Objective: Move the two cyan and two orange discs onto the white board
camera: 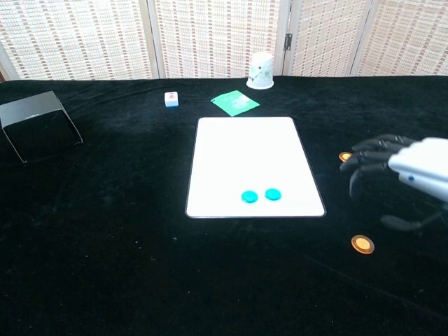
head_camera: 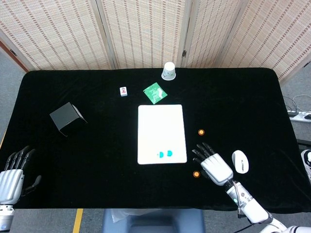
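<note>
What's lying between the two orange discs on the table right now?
Only the right hand intrudes: its fingers reach over the black cloth between the far orange disc and the near orange disc, clearest in the chest view.

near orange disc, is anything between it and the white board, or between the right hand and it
Nothing visible on either path. The near orange disc lies on bare black cloth off the white board's near right corner. The right hand, open, hovers just right of it. The two cyan discs already sit on the board.
</note>
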Motion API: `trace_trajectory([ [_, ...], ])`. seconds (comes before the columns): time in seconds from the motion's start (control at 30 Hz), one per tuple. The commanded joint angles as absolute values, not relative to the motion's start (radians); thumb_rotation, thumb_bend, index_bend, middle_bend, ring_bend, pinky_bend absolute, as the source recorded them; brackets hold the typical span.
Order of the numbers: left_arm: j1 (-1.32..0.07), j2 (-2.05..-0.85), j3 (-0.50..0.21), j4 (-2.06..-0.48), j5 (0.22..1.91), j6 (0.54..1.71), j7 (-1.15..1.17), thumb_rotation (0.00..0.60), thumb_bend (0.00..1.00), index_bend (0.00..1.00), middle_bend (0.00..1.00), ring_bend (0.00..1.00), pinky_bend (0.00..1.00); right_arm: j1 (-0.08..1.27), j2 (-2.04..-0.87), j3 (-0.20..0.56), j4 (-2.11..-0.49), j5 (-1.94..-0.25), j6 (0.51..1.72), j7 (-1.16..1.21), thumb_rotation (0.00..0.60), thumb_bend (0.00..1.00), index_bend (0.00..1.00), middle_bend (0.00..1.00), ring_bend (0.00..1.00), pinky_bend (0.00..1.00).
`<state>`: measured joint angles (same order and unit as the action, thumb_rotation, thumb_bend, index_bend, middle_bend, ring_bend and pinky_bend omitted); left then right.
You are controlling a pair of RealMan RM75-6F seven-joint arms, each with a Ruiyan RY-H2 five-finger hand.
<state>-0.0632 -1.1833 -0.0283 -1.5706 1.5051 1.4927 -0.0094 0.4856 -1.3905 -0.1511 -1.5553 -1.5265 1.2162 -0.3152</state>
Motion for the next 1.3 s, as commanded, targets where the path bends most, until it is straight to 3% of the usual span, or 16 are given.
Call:
trace_trajectory([
  [0.03,-0.063,-1.183,-0.026,-1.574,1.51,1.495,-0.007,0.6,0.4,0.11,0.02,0.07,0.0,0.465,-1.417,-0.162,-1.518,-1.539,1.209,-0.294,0.6,0.45,0.39,0.17,0.03,0.0],
  [0.97,-0.057,-1.191,-0.021,-1.545,1.511,1.5,-0.036,0.6,0.4,0.11,0.02,0.07,0.0,0.428,-1.522,-0.125,-1.389,-1.572,1.135,-0.279,0.6,0.45,0.39,0.16,0.01,0.0],
  [1.3,-0.055,-1.194,-0.02,-1.535,1.509,1.5,-0.043,0.6,0.4,0.11,0.02,0.06,0.0,0.427,-1.528,-0.113,-1.39,-1.578,1.121,-0.28,0.6,0.45,0.53,0.19,0.03,0.0],
])
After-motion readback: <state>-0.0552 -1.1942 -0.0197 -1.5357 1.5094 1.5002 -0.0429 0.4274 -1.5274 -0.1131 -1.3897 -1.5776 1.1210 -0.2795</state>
